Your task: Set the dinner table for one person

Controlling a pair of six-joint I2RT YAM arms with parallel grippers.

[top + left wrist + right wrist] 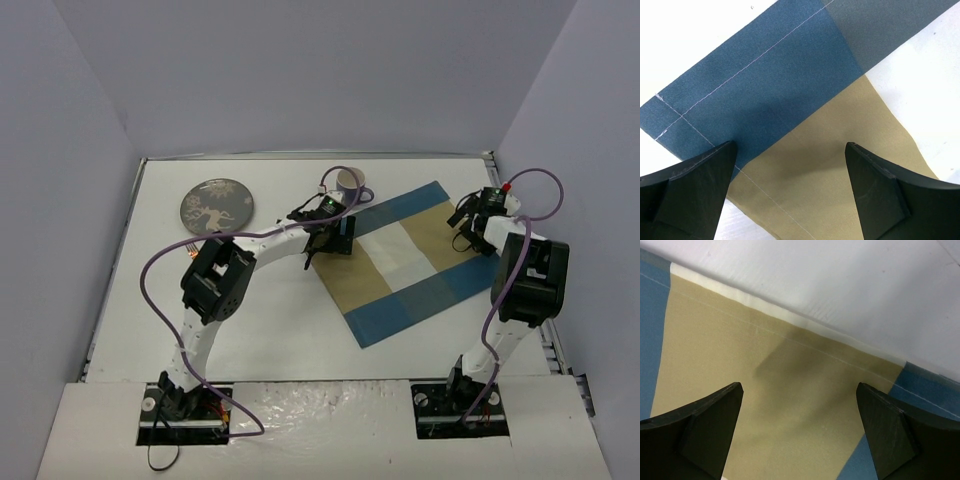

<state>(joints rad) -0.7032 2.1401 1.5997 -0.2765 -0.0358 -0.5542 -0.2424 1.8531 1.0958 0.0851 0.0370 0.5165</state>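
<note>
The dinner table is a wide white top with a thin metal rim. A blue-and-beige checked placemat lies flat on it, turned at an angle, right of centre. My left gripper hangs over the mat's left edge. In the left wrist view it is open above a blue and a beige patch, holding nothing. My right gripper is over the mat's right edge. In the right wrist view it stands open above a beige patch, empty.
A dark round plate with a pale pattern lies at the back left. A cup stands behind the left gripper, close to the mat's far corner. Grey walls close in the table on three sides.
</note>
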